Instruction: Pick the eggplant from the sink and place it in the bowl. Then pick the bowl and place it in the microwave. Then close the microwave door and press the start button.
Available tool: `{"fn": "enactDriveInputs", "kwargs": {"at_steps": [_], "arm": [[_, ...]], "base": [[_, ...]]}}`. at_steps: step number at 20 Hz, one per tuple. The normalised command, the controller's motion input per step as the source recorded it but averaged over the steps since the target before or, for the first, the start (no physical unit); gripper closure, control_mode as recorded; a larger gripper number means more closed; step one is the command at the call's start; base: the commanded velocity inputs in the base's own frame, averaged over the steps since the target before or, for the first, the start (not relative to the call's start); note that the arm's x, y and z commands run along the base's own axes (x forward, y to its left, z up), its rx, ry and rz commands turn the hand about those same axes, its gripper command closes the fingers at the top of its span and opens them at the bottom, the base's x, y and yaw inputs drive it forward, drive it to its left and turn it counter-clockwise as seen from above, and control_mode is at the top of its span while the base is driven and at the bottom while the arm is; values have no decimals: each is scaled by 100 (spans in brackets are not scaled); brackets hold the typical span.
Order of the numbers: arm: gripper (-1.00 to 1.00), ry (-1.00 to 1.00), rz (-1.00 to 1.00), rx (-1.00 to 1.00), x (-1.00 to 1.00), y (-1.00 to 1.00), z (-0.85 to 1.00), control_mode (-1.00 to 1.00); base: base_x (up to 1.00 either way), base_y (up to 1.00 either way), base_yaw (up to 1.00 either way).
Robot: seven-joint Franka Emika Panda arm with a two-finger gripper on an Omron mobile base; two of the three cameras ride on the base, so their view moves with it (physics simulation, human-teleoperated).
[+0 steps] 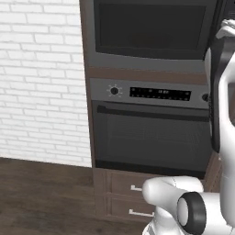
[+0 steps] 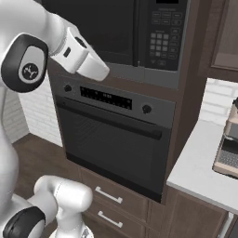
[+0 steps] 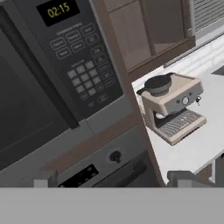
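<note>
- Microwave (image 3: 39, 87) built into dark wood cabinetry, directly above the oven (image 2: 116, 139); microwave door (image 1: 151, 27) shut, so nothing inside can be made out through the dark window.
- Keypad panel (image 3: 78, 65) at right of the door, clock lit.
- Gripper (image 3: 113, 179) spread wide, holding nothing, near the microwave's lower right corner.
- Coffee machine (image 3: 173, 107) on the white surface (image 2: 200, 172) right of the cabinetry.
- Two drawers (image 2: 111, 204) below the oven, closed.

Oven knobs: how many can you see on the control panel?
2. One knob sits at the left end of the oven panel, the other knob at the right end, with the display strip between them. None looks hidden.
</note>
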Motion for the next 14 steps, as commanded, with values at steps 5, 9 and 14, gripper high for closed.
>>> {"fn": "enactDriveInputs", "kwargs": {"at_steps": [5, 9, 14], "arm": [[-100, -16, 11, -2, 20, -2, 26, -100], [-100, -19, 13, 0, 33, -14, 32, -100], [-100, -19, 8, 0, 29, -18, 13, -100]], "base": [[0, 0, 0], [0, 0, 0], [0, 0, 0]]}}
